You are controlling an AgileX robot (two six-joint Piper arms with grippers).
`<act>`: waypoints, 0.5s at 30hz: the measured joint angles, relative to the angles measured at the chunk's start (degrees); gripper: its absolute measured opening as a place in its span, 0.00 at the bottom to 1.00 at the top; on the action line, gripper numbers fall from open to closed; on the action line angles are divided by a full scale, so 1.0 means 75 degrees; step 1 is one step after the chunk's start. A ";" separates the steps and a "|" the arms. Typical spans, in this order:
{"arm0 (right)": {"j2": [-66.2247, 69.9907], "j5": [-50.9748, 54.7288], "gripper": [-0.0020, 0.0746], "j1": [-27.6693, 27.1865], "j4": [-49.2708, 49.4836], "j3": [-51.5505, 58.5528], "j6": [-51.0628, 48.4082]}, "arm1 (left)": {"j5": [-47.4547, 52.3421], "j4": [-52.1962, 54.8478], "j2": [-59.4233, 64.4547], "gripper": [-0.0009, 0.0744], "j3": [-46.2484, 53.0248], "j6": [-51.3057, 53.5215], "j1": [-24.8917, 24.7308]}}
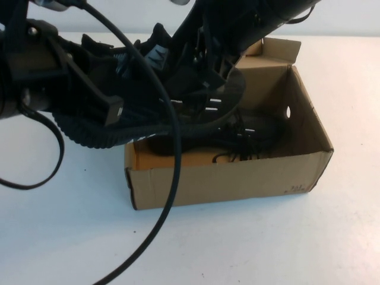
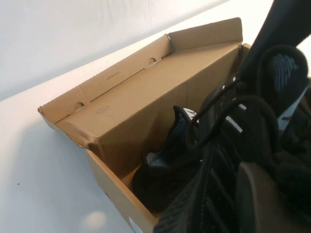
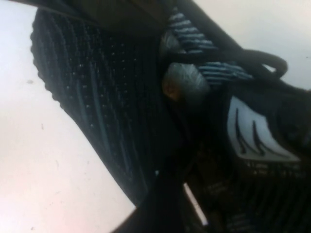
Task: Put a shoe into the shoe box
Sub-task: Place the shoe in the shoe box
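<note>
Overhead, the shoe (image 1: 196,98) hangs tilted over the shoe box's (image 1: 225,178) left end, a second shoe (image 1: 249,133) lying inside; the left gripper (image 1: 110,110) is clamped narrow on its laces, the right gripper (image 1: 208,59) at its collar. Left wrist: box (image 2: 146,107), inner shoe (image 2: 165,160). Right wrist: sole, tongue label (image 3: 255,131) close; jaw spread indiscernible.

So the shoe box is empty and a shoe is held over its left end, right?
Not empty: the left wrist view shows another shoe lying in the shoe box. The held shoe is over its left end, left gripper shut on it, right gripper above it.
</note>
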 joint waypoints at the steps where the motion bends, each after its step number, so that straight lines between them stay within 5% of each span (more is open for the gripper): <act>1: 0.0038 0.0000 0.82 0.0016 0.0000 0.0000 0.0000 | 0.0000 -0.0017 0.0000 0.04 0.0000 0.0000 0.0000; 5: 0.0120 -0.0031 0.67 0.0049 0.0000 0.0000 -0.0005 | 0.0029 -0.0020 0.0000 0.04 0.0000 0.0000 0.0000; 12: 0.0124 -0.0093 0.21 0.0049 -0.0115 0.0000 -0.0005 | 0.0048 -0.0033 -0.0029 0.04 0.0000 0.0022 0.0000; 15: 0.0124 -0.0093 0.08 0.0049 -0.0148 0.0000 -0.0005 | 0.0048 -0.0048 -0.0029 0.04 0.0000 0.0035 0.0000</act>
